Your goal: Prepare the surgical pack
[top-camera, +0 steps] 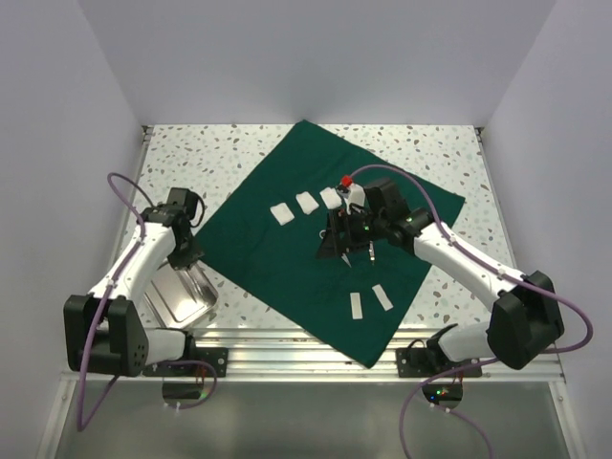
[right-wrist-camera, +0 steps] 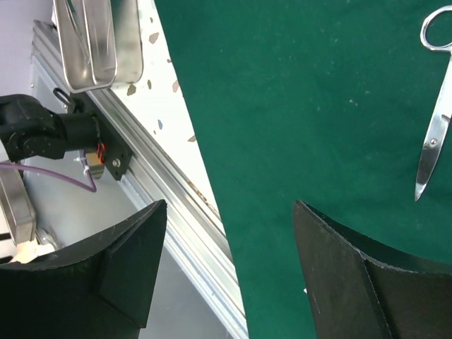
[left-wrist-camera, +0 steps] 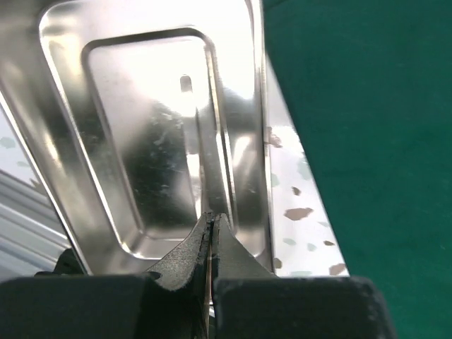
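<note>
The dark green drape point(top-camera: 287, 258) lies spread flat as a big square turned cornerwise on the table. Three white pads point(top-camera: 307, 202) lie in a row on it, and two white strips point(top-camera: 357, 306) lie near its front corner. My right gripper point(top-camera: 337, 241) hovers open and empty over the drape's middle. In the right wrist view the gripper point(right-wrist-camera: 230, 205) shows the drape's edge below it and steel scissors point(right-wrist-camera: 434, 134) lying to the right. My left gripper point(left-wrist-camera: 212, 217) is shut on a slim metal instrument over the shiny steel tray point(left-wrist-camera: 141, 141), which sits off the drape at the left point(top-camera: 186, 296).
The speckled table point(top-camera: 449, 153) is walled at the back and sides. An aluminium rail point(top-camera: 287, 339) runs along the front edge, with both arm bases on it. The drape point(left-wrist-camera: 367, 141) lies just right of the tray in the left wrist view.
</note>
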Controlling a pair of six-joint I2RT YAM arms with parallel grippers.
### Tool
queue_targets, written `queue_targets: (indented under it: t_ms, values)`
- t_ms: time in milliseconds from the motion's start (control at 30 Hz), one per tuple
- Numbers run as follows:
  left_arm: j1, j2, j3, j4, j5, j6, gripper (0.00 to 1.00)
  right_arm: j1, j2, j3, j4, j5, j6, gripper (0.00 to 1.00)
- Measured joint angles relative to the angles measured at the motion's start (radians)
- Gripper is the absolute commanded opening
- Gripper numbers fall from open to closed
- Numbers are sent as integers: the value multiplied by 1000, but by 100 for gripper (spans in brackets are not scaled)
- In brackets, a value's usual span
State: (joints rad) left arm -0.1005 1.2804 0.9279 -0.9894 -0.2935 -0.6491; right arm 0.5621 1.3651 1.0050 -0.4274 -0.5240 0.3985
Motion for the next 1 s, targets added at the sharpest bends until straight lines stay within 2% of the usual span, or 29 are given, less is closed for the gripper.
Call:
queue_targets:
  t_ms: [200, 300, 400, 433, 533, 567, 667, 733, 900, 967, 1000]
  values:
    - [68, 44, -20, 2, -22, 18, 0, 0, 1, -6, -2, -17, 0, 76]
    - [138, 86, -26, 14, -6, 48, 0, 0, 6, -6, 0, -16, 0, 76]
    - [187, 135, -30, 43, 15, 74, 14, 0, 24, -6, 2, -3, -1, 77]
    - [195, 145, -34, 55, 26, 85, 23, 1, 36, -6, 1, 8, -2, 77]
    - [210, 156, -46, 77, 63, 104, 40, 1, 85, 2, -8, 53, -8, 76]
    - [212, 155, -48, 84, 72, 106, 42, 1, 110, 11, -14, 72, -11, 76]
    - [219, 149, -55, 102, 97, 115, 53, 1, 190, 46, -34, 159, -25, 70]
    - [222, 126, -60, 108, 114, 118, 56, 1, 234, 72, -52, 222, -38, 62]
    - [225, -8, -63, 113, 161, 119, 57, 0, 335, 166, -98, 363, -89, 40]
    - [225, -79, -63, 118, 202, 122, 58, 0, 380, 198, -103, 394, -113, 38]
    - [224, -117, -63, 121, 223, 125, 68, 0, 399, 208, -103, 404, -121, 36]
